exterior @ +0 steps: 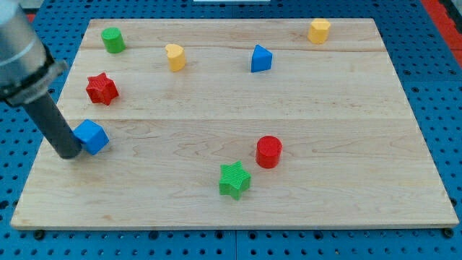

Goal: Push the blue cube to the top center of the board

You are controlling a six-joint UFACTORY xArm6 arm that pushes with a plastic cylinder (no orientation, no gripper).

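The blue cube (92,136) lies near the left edge of the wooden board (238,202), about halfway down. My rod comes down from the view's top left and my tip (68,153) rests on the board right against the cube's left side, touching it or nearly so.
A red star (102,88) sits above the cube. A green cylinder (112,40) is at top left, a yellow heart (175,56) and a blue triangular block (260,58) near top centre, a yellow hexagon (319,30) at top right. A red cylinder (268,152) and green star (234,180) lie at bottom centre.
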